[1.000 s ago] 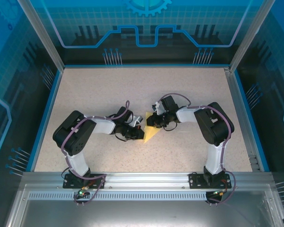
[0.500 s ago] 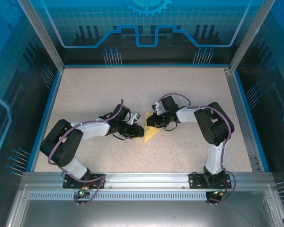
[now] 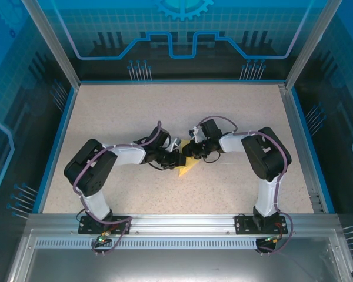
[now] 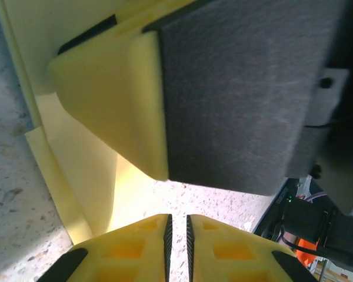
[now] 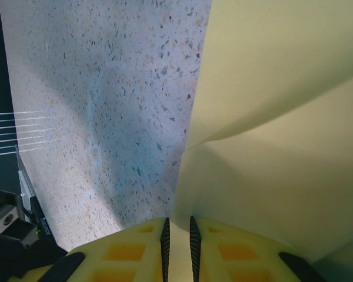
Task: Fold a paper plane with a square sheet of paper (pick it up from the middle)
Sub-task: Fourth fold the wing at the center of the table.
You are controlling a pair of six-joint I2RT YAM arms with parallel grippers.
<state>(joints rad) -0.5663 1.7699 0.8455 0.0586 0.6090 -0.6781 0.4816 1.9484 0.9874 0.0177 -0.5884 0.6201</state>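
Observation:
The pale-yellow sheet of paper (image 3: pixel 187 167), folded to a point, lies at mid-table, its tip toward the near left. My right gripper (image 3: pixel 190 154) is slightly open at its far edge; in the right wrist view the paper (image 5: pixel 282 147) runs between the jaws of the right gripper (image 5: pixel 177 222) and curves up in a fold. My left gripper (image 3: pixel 177 157) sits just left of it, close to the right one. In the left wrist view the left gripper (image 4: pixel 176 218) has its jaws a narrow slit apart over bare table, holding nothing. The paper (image 4: pixel 76 170) lies to its left, and the right gripper's finger (image 4: pixel 106 100) looms above.
The speckled beige table (image 3: pixel 135 111) is ringed by a blue rim and clear enclosure walls. Both arm bases are bolted to the metal rail (image 3: pixel 176 226) at the near edge. Both forearms angle in toward the centre.
My left gripper has moved right, up to the paper beside the right gripper, and its jaws have parted slightly. The right arm has held still, its jaws slightly open at the paper.

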